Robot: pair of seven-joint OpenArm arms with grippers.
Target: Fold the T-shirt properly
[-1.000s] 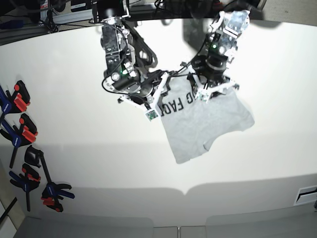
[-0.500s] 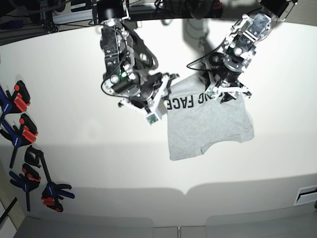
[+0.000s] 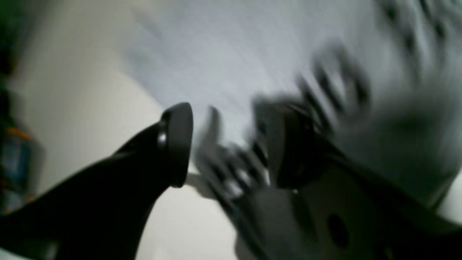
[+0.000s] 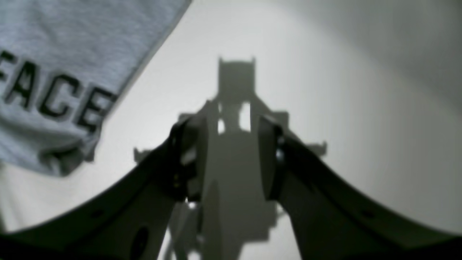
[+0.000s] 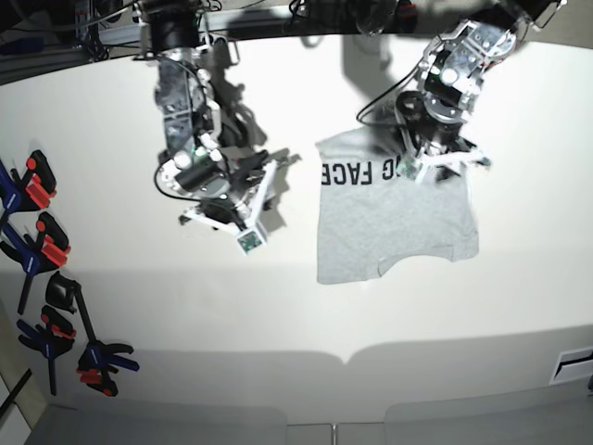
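The light grey T-shirt lies folded on the white table, with black lettering "FACE" along its far edge. My left gripper sits over that far edge at the shirt's right side. The left wrist view is blurred by motion: the left gripper has its fingers wide apart, with lettered T-shirt cloth beneath and beyond them. My right gripper is off the shirt, to its left. In the right wrist view the right gripper is open over bare table, and the T-shirt is at the upper left.
Several black clamps with red and blue handles lie along the table's left edge. Dark frame parts and cables run along the back edge. The table's front edge crosses the bottom of the base view.
The right gripper has drawn back left, off the shirt's edge. The left gripper has moved right and back, and the shirt has shifted back and settled flatter.
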